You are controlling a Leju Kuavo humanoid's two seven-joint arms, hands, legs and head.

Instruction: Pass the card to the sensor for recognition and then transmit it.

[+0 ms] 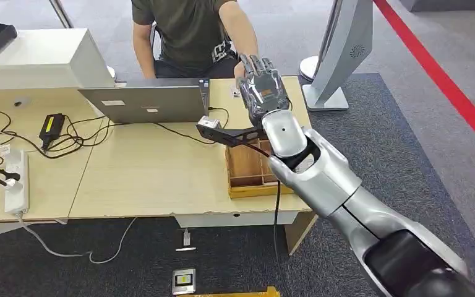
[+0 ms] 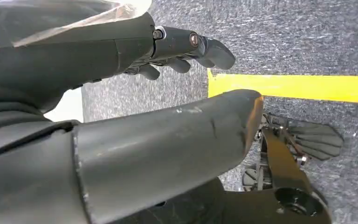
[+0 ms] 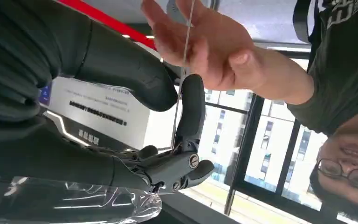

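My right hand [image 1: 261, 86] is stretched out over the table's far edge toward a seated person [image 1: 188, 31]. In the right wrist view a thin card [image 3: 185, 46] shows edge-on, pinched between my thumb [image 3: 135, 79] and a dark finger [image 3: 191, 107]. The person's hand [image 3: 209, 51] is open near the card. My right wrist camera, a small grey box on a black bracket, is fixed to my right arm. My left hand [image 2: 182, 51] hangs above the carpet, fingers apart and holding nothing.
A wooden tray [image 1: 247, 176] stands on the table [image 1: 148, 179] under my right arm. A laptop [image 1: 148, 102], a power strip [image 1: 17, 179] and tangled cables lie to the left. A white stand [image 1: 340, 55] rises beyond the table's right end.
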